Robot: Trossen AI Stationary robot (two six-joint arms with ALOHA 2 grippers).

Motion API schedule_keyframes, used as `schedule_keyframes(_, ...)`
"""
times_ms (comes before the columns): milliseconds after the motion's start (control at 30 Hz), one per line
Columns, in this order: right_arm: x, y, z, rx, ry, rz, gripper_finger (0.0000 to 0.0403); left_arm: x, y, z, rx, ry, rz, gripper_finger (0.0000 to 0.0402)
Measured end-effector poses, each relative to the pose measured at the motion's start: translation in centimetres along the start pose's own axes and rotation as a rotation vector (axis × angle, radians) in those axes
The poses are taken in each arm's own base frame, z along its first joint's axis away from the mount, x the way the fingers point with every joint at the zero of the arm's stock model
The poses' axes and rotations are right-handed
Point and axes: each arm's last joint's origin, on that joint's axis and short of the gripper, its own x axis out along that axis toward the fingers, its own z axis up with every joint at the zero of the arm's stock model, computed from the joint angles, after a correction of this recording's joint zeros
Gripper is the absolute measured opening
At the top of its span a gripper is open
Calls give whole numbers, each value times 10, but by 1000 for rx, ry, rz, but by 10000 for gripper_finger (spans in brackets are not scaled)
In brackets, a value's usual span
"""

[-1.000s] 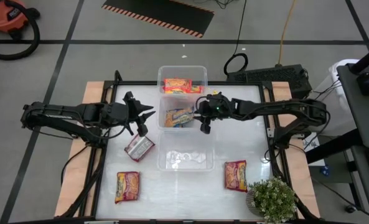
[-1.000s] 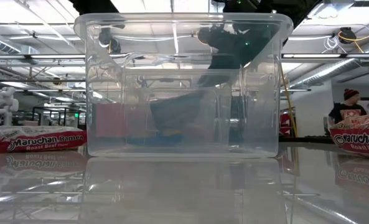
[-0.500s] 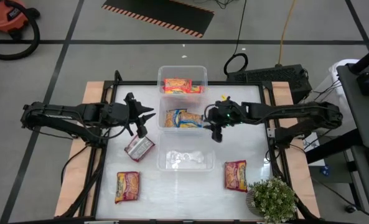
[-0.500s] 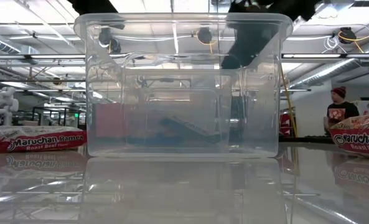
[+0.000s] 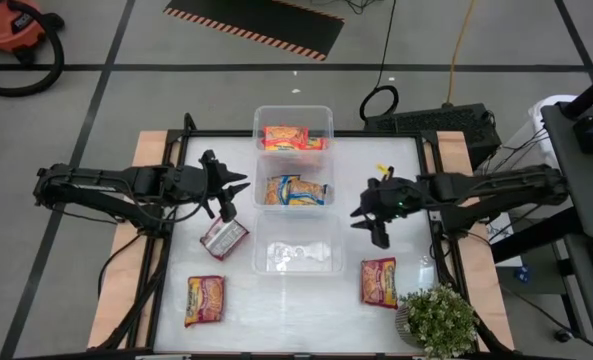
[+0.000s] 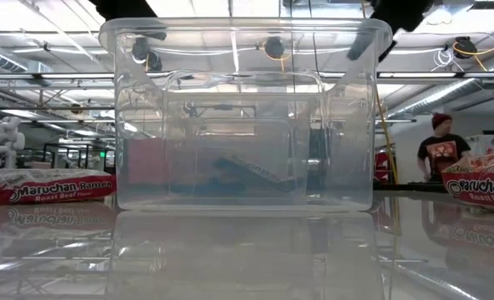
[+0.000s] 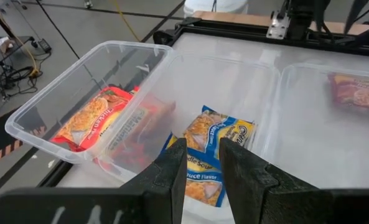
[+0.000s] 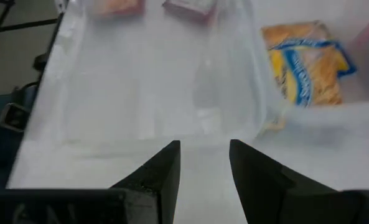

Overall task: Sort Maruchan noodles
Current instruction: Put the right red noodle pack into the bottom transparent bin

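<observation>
In the high view, three clear plastic bins [image 5: 328, 120] are being shown in a row down the middle of the white table [image 5: 406, 170]. An orange-yellow and red ramen packet [image 5: 286, 137] is lying in the far bin, its long axis running left to right. A blue-yellow ramen packet [image 5: 296, 190] is lying in the middle bin, long axis also left to right. A silver-red packet [image 5: 223, 237] is lying left of the bins, tilted diagonally. Two orange-red packets [image 5: 205, 299] [image 5: 379, 281] are lying near the front edge, long axes pointing front to back. The left gripper [image 5: 232, 196] is being held just left of the middle bin; the right gripper [image 5: 366, 222] is being held right of the bins, over bare table.

In the low view, a red-white packet [image 6: 47, 186] is seen flat at the left, another [image 6: 478, 188] at the right.

In the left wrist view, the fingers [image 7: 172, 171] are standing slightly apart with nothing between them.

In the right wrist view, the fingers [image 8: 162, 171] are parted and holding nothing.
</observation>
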Motion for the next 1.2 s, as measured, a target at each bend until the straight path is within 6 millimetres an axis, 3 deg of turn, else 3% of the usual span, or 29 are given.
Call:
schedule_keyframes(400,-7,28,-25,89,160,-12,132,2,-2,-14,-119,104,-10,102)
schedule_keyframes(633,8,51,-37,97,243,-35,132,2,-15,-29,-147,151,-56,102)
schedule_keyframes(933,33,72,-51,101,348,-70,132,-10,-35,-36,-189,176,-142,102)
schedule_keyframes(1200,52,85,-65,97,397,-151,140,-7,-54,-38,-210,161,-151,102)
